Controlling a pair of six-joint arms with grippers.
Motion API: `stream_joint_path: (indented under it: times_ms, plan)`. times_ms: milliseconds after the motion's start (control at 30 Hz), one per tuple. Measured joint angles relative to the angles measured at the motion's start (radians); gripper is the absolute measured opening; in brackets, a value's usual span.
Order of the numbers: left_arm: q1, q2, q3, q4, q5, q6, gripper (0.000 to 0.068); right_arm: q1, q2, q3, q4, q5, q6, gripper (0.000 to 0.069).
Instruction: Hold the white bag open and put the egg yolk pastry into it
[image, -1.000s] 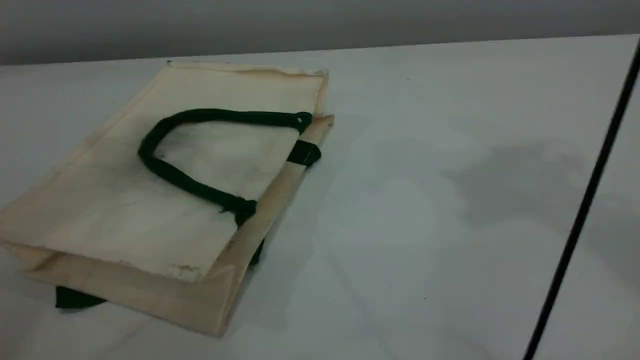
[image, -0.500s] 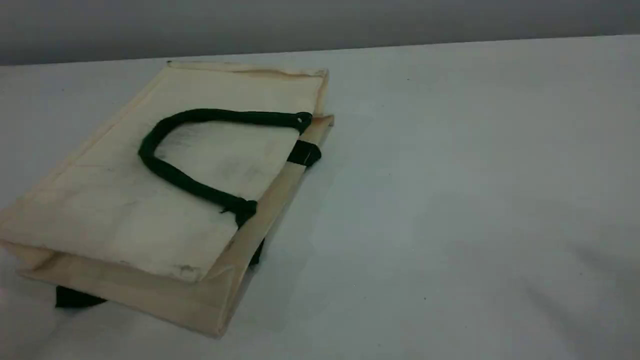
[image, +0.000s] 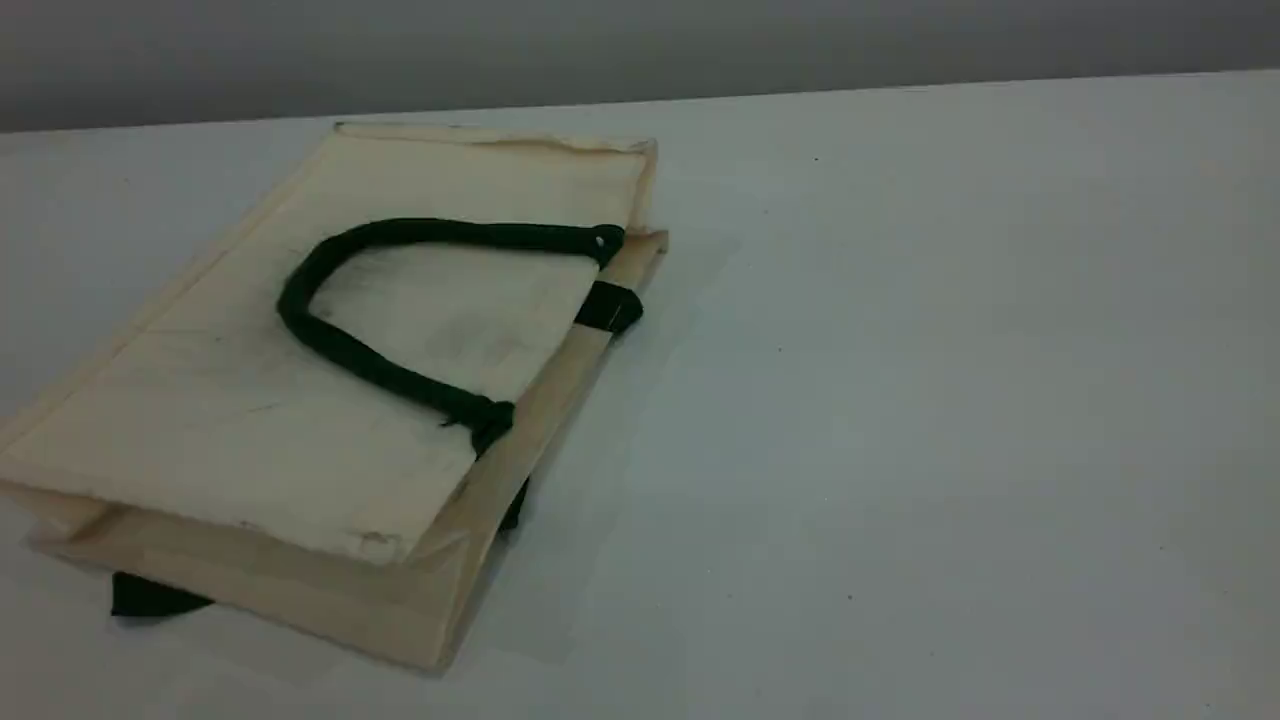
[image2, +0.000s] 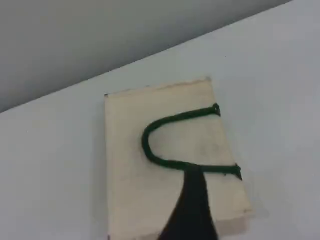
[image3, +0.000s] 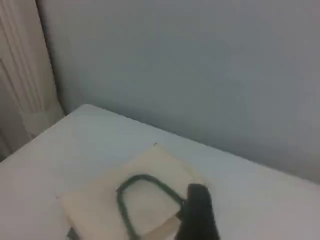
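The white bag (image: 250, 420) lies flat on the left of the table, its mouth edge toward the right. One dark green rope handle (image: 340, 345) rests in a loop on its top face. No gripper shows in the scene view. From high above, the left wrist view looks down on the bag (image2: 125, 165), with the left gripper's dark fingertip (image2: 192, 210) over its near edge. The right wrist view sees the bag (image3: 100, 205) from farther off, behind the right gripper's fingertip (image3: 199, 215). Neither fingertip touches or holds anything. The egg yolk pastry is out of view.
The white table (image: 900, 400) ends at a far edge against a grey wall (image: 640, 40). A dark tab (image: 150, 598) pokes out under the bag's near corner. A pale ribbed column (image3: 20, 75) stands beyond the table's left end in the right wrist view.
A thin black line at the right edge of the scene view has gone, and the shadows on the right of the table have faded. The bag has not moved.
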Motion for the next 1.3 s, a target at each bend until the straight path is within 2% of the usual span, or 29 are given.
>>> stream_joint_path:
  times_ms: [167, 367, 533, 700, 867, 1067, 1300]
  plan:
    - [0.0, -0.201, 0.132, -0.001, 0.0, -0.027, 0.0568, 0.0, -0.17, 0.208, -0.018, 0.001, 0.009, 0.0505]
    - [0.0, -0.36, 0.295, -0.008, -0.001, -0.05, 0.0568, 0.0, -0.352, 0.479, -0.132, 0.001, 0.007, 0.0505]
    - [0.0, -0.383, 0.452, -0.007, -0.013, -0.05, 0.0568, 0.0, -0.396, 0.679, -0.189, -0.006, 0.032, 0.0505]
    - [0.0, -0.383, 0.603, -0.006, -0.092, -0.059, 0.0568, 0.0, -0.395, 0.825, -0.189, -0.072, 0.032, 0.0505]
    - [0.0, -0.383, 0.639, 0.005, -0.139, -0.097, 0.0568, 0.0, -0.398, 0.86, -0.192, -0.091, 0.032, 0.0505]
    - [0.0, -0.383, 0.639, 0.07, -0.14, -0.168, 0.0568, 0.0, -0.398, 0.888, -0.23, -0.147, 0.032, 0.0497]
    - [0.0, -0.383, 0.641, 0.161, -0.142, -0.221, 0.0568, 0.0, -0.398, 0.891, -0.23, -0.154, 0.037, 0.0494]
